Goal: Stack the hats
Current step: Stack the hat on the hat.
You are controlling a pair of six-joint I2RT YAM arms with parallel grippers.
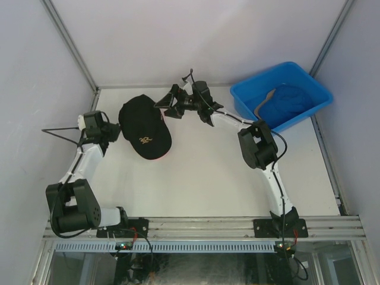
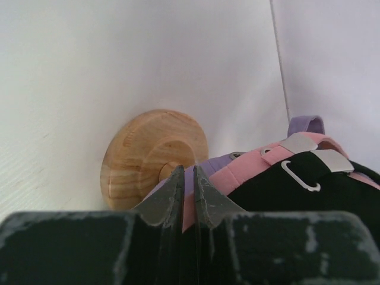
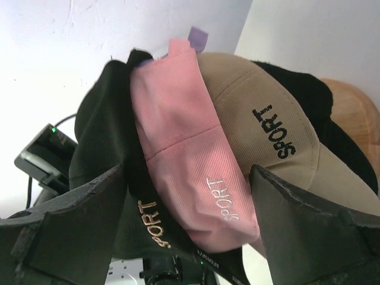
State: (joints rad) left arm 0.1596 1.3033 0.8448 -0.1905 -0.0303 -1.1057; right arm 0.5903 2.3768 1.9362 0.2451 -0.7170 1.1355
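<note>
A stack of hats stands on the table at the back left, with a black cap with an embroidered logo (image 1: pixel 144 126) on top. In the right wrist view the stack shows a black cap (image 3: pixel 101 136), a pink cap (image 3: pixel 184 154) and a tan cap (image 3: pixel 255 113) layered together. A purple cap (image 2: pixel 222 163) shows in the left wrist view beside the pink cap (image 2: pixel 252 167). My left gripper (image 2: pixel 186 171) is shut on the pink cap's edge at the stack's left side (image 1: pixel 117 126). My right gripper (image 1: pixel 172 105) is open, its fingers on either side of the caps (image 3: pixel 189 173). A blue cap (image 1: pixel 291 101) lies in the bin.
A blue plastic bin (image 1: pixel 246 95) stands at the back right. A wooden mushroom-shaped stand (image 2: pixel 151 155) sits under the stack and also shows in the right wrist view (image 3: pixel 356 113). White walls close in the table at the back and the sides.
</note>
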